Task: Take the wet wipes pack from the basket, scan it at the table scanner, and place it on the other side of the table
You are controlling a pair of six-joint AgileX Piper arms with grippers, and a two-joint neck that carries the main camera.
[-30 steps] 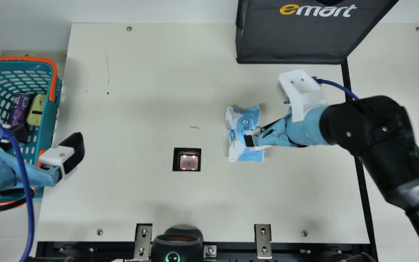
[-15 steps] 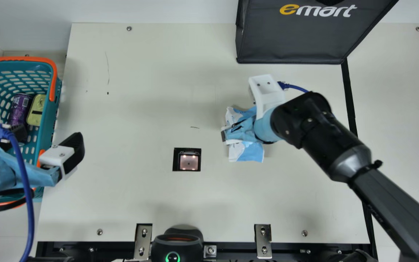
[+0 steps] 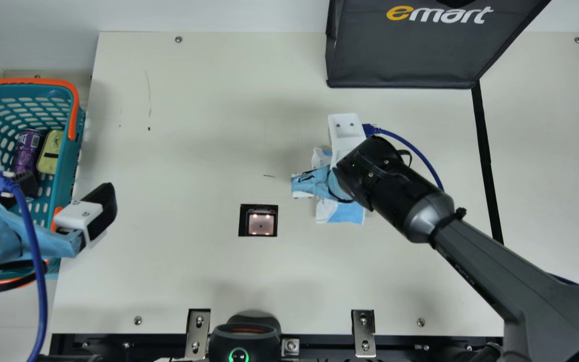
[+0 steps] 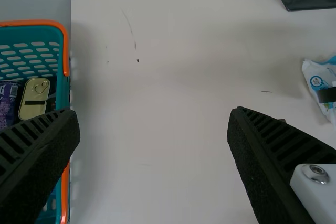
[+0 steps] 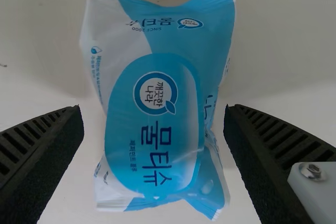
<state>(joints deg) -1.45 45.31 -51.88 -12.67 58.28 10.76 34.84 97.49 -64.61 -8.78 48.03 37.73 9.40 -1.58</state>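
My right gripper (image 3: pixel 303 185) hangs over the wet wipes pack (image 3: pixel 341 212), which lies flat on the table right of the scanner (image 3: pixel 261 224). In the right wrist view the wet wipes pack (image 5: pixel 152 93) lies between the wide-apart fingers of my right gripper (image 5: pixel 154 120), not gripped. Over the near right rim of the basket (image 3: pixel 79 130), my left gripper (image 3: pixel 63 200) stands open and holds nothing. The left wrist view has my left gripper (image 4: pixel 154 124) with its fingers spread, and part of the wet wipes pack (image 4: pixel 316 81) at the edge.
A purple can (image 3: pixel 27 151) and a yellow tin (image 3: pixel 50 152) are in the basket. A black bag (image 3: pixel 405 50) stands at the table's back right. A black handheld device (image 3: pixel 244 337) sits at the front edge. Bare table lies between basket and scanner.
My right gripper has moved left across the pack, its arm now covering the pack's middle in the main view. The pack and my left arm have kept their places.
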